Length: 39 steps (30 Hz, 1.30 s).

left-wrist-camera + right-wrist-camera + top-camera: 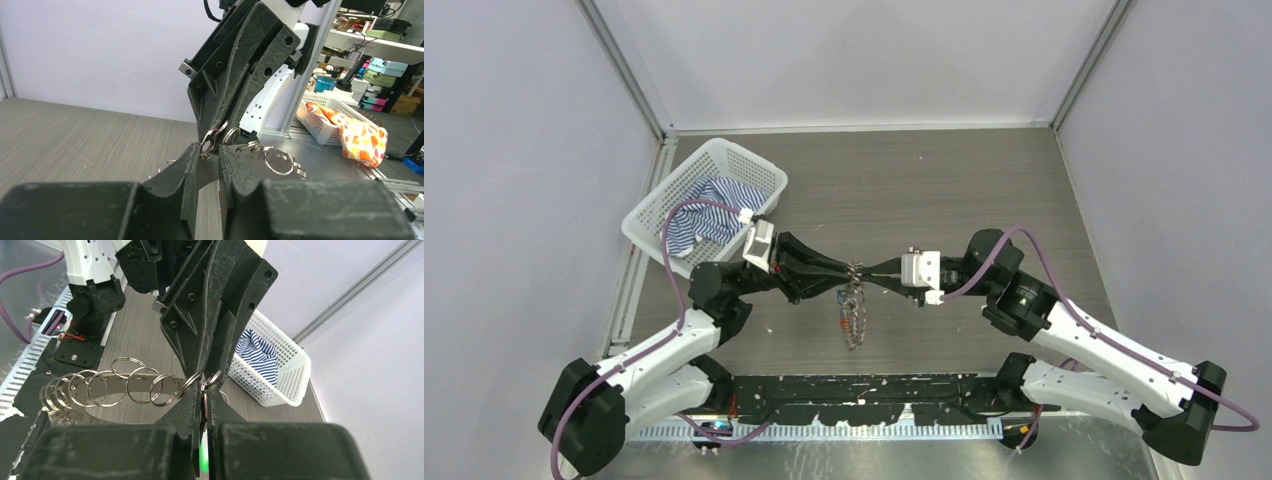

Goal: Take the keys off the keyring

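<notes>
**Keyring (854, 316), a large silvery metal loop, hangs between two pincers**

The left pincer (848, 268) and right pincer (871, 271) meet tip to tip above the middle of the grey wood-grain worktop (944, 190). The loop, threaded with small split rings, dangles beneath them toward the near edge. The left pincer is closing on the loop's top. The right pincer's fingers (187, 412) press almost together on something thin and dark, possibly a tagged key (204, 409); it's too cramped to be sure. A white mesh basket (656, 208) holding blue-striped cloth (714, 207) stands far left.
</notes>
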Motion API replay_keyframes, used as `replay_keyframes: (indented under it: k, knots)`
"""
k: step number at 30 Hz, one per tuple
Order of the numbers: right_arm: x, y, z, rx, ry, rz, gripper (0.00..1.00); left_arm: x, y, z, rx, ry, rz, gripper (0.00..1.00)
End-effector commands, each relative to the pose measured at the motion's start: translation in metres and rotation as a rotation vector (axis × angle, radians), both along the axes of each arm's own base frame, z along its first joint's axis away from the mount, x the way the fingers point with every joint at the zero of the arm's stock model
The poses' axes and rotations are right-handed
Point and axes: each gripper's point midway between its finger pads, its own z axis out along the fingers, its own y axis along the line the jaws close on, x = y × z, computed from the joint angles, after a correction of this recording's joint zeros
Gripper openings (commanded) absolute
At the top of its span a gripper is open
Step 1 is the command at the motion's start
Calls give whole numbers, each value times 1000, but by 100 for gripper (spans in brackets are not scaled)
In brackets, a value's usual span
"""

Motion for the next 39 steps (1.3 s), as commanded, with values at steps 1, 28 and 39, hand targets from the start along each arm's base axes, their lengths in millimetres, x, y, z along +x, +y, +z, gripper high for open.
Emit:
replay_keyframes:
  k: [1, 28, 39]
  knots:
    - [-3, -11, 69, 175, -130, -28, 1, -12, -1, 13, -25, -54, -43, 16]
    - [49, -26, -132, -299, 397, -443, 1, 36, -30, -160, 419, -75, 472, 0]
    - [47, -34, -158, -302, 588, -544, 10, 30, -27, -172, 456, -147, 473, 0]
